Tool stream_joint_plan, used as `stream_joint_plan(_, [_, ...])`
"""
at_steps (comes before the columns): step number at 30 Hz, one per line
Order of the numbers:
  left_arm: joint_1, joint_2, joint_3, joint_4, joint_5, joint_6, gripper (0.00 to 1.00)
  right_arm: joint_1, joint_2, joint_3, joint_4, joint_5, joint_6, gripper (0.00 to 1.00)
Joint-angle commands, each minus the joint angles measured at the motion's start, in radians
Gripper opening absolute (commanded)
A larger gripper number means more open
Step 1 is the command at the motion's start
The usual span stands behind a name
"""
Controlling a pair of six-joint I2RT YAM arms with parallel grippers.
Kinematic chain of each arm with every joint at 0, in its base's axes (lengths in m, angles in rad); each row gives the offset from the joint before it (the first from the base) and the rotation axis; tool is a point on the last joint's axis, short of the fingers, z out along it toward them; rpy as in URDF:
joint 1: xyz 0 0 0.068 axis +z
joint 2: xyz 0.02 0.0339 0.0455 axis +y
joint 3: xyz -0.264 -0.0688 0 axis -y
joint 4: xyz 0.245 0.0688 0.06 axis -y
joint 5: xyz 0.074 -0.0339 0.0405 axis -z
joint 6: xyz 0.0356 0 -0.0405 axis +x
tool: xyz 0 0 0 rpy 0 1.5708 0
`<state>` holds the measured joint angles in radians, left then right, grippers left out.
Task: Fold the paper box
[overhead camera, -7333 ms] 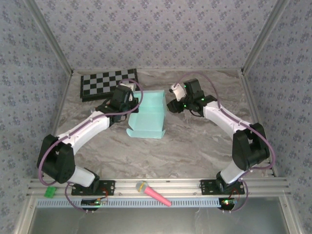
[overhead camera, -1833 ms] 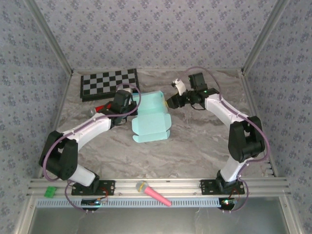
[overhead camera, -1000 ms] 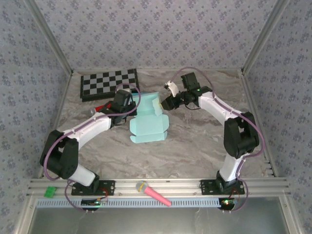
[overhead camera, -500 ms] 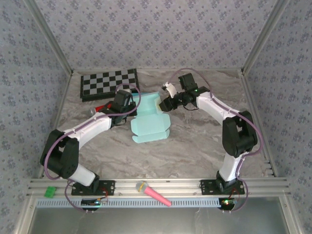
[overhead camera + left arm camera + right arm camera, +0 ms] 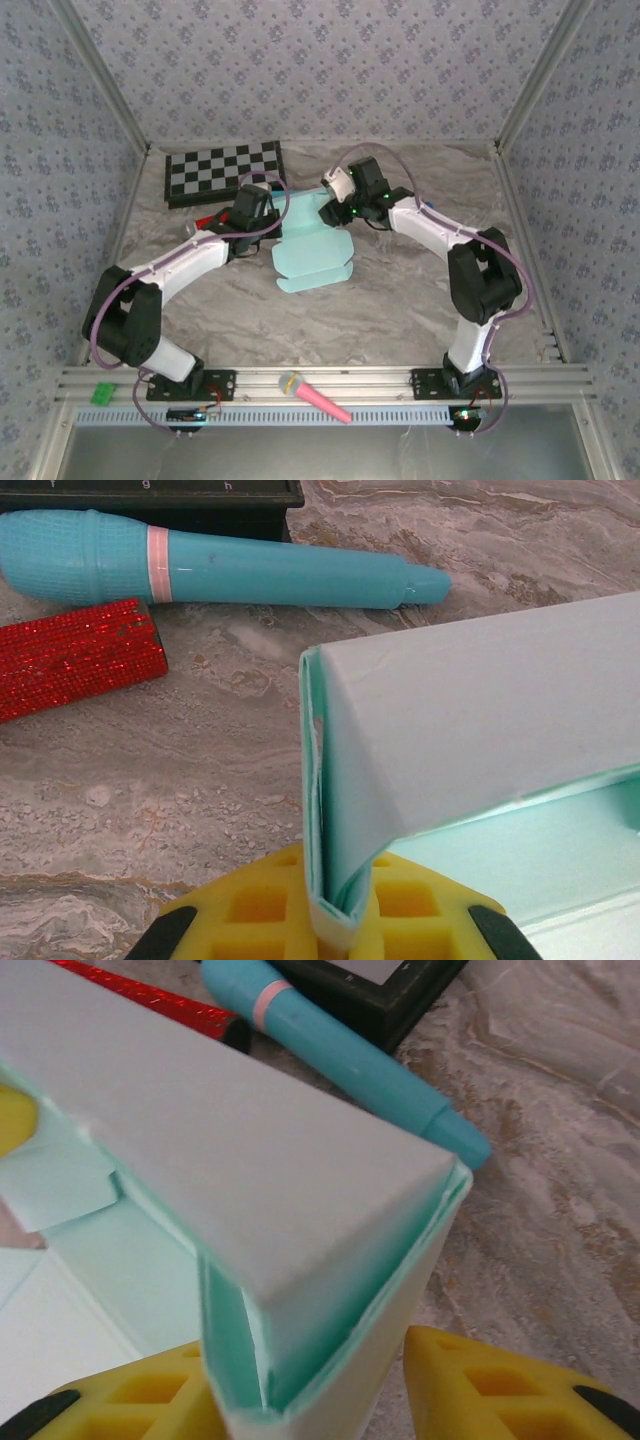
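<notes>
The paper box point(image 5: 312, 255) is lying mid-desk point(image 5: 400, 300) between both arms, its raised far wall running left to right. The left jaws are pinching that wall's left end tight. The right jaws are straddling its right corner, standing half apart, and I cannot tell whether they are gripping it.

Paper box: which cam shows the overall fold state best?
Top external. It frames the whole paper box, base flat, far wall folded up between left claw and right claw. Left wrist gives a close-up of the wall edge pinched in its pads; right wrist a close-up of a folded corner between its pads.
</notes>
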<state>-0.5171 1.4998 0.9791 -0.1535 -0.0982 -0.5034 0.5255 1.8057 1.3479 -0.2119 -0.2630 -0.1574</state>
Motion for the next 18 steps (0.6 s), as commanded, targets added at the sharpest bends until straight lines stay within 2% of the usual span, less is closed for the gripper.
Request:
stream_joint_plan(1, [-0.004,-0.041,0.038,0.03,0.04,0.025,0.0,0.004,0.038,0.007,0.043,0.13,0.035,0.42])
stream_joint_plan(5, [-0.003,-0.045,0.042,0.02,0.03,0.025,0.0,0.009,0.04,0.006,0.045,0.17,0.039,0.37])
stream_joint_plan(18, [-0.003,-0.047,0.052,-0.009,-0.047,0.0,0.0,0.032,0.061,0.03,-0.087,0.222,0.002,0.36])
